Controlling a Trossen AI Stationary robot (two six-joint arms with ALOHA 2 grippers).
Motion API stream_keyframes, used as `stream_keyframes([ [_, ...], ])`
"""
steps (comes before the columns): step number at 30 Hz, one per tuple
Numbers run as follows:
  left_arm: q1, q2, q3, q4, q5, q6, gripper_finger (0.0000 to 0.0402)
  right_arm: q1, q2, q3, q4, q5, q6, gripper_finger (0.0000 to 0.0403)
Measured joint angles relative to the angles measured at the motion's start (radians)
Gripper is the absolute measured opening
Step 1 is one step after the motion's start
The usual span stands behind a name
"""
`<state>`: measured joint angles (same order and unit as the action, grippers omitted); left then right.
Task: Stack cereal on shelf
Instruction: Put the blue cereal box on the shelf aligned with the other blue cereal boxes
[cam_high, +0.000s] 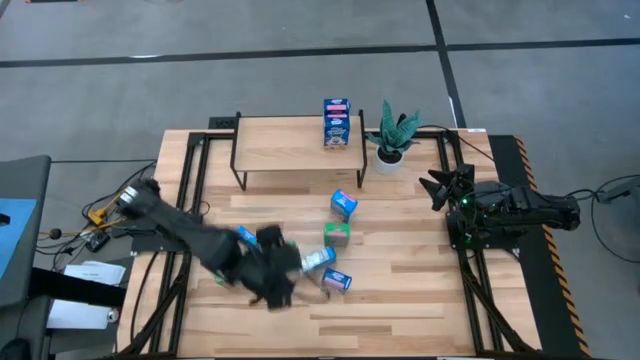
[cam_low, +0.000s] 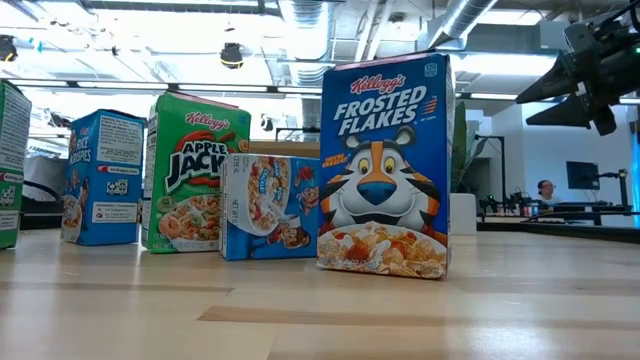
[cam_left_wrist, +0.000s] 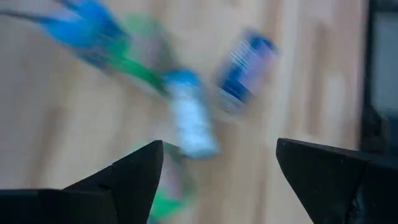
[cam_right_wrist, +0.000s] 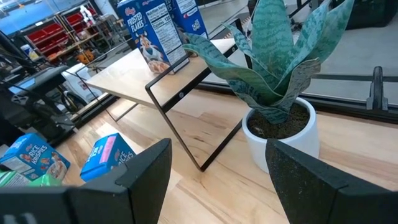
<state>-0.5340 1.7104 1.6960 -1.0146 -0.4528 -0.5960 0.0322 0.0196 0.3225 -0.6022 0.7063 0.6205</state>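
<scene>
Fingers (cam_left_wrist: 134, 180) (spread) above cereal (cam_left_wrist: 193, 118)

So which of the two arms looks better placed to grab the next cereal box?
The left. Its gripper hangs with open jaws right beside the loose cereal boxes on the table. The right gripper, also open, waits at the table's right edge beside the potted plant, away from those boxes.

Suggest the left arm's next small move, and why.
Probably lower the left gripper onto the nearest loose cereal box and close. Its jaws are open and empty over the scattered boxes, while only a few boxes stand on the shelf.
</scene>
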Motion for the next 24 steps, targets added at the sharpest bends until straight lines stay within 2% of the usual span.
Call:
stream_keyframes([
  [2,-0.016,0.008,-0.094,0.116,0.01,0.013,0.0302,0.0,0.0,0.0,0.0,0.0,0.0,0.0286],
  [4,-0.012,0.01,-0.134,0.229,-0.019,0.047,0.0302,-0.001,0.0,0.0,0.0,0.0,0.0,0.0286],
  [7,0.011,0.01,-0.146,0.228,-0.108,0.114,0.0302,-0.002,0.0,0.0,-0.002,0.0,0.001,0.0286],
  [9,0.04,0.01,-0.146,0.274,-0.118,0.165,0.0302,-0.002,0.0,0.0,-0.003,0.0,0.005,0.0286],
  [10,0.058,0.01,-0.146,0.307,-0.095,0.193,0.0302,-0.002,0.0,0.0,-0.004,0.0,0.005,0.0286],
  [13,0.108,0.029,-0.157,0.455,0.089,0.305,0.0302,-0.002,0.0,0.0,-0.005,0.0,0.007,0.0286],
  [15,0.126,0.054,-0.163,0.48,0.163,0.356,0.0302,-0.002,0.0,0.0,-0.006,0.0,0.007,0.0286],
  [24,0.174,0.132,-0.165,0.557,0.276,0.482,0.0302,-0.001,0.007,0.0,-0.003,0.0,0.004,0.0286],
])
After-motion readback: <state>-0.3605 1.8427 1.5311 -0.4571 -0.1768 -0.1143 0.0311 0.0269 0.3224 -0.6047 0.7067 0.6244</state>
